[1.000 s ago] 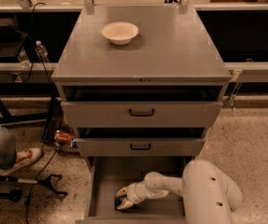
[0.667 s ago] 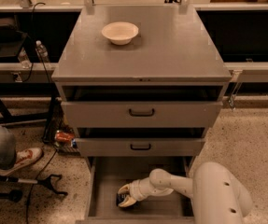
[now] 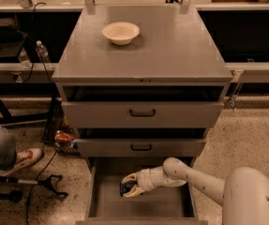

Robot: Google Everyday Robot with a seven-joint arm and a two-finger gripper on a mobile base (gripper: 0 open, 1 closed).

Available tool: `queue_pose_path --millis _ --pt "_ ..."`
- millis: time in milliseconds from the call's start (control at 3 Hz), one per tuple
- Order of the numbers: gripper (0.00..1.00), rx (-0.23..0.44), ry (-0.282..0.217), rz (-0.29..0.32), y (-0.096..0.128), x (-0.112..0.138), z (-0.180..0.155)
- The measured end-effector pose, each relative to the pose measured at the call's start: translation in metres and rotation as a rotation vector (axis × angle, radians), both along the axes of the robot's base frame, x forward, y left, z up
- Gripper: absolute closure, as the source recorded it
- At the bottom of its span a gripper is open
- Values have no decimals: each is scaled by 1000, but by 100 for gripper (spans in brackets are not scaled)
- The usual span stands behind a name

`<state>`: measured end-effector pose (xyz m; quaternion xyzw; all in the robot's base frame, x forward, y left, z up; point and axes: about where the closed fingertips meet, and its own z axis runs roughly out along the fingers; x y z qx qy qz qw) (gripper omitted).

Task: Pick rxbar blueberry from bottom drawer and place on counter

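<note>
The bottom drawer stands pulled open below two shallower drawers with black handles. My gripper is inside it, well above the grey floor, with its pale fingers closed around the rxbar blueberry, a small dark bar showing between them at the left. The white arm reaches in from the lower right. The counter is the flat grey cabinet top above.
A cream bowl sits on the counter at the back left. A person's leg and shoe are on the speckled floor at left, with cables, a black stand and a red packet beside the cabinet. Water bottles stand at left.
The gripper has risen clearly and moved a little to the right inside the bottom drawer, carrying the dark bar off the drawer floor. The arm's elbow has moved right.
</note>
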<state>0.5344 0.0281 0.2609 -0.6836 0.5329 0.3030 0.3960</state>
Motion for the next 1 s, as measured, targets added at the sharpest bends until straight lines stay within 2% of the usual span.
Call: queue_pose_path --millis 333,667,1000 --pt "100 0 0 0 0 0 0" --pt "100 -6 -46 -35 -21 0 30" --pt "100 -45 -177 -125 -66 -1 102"
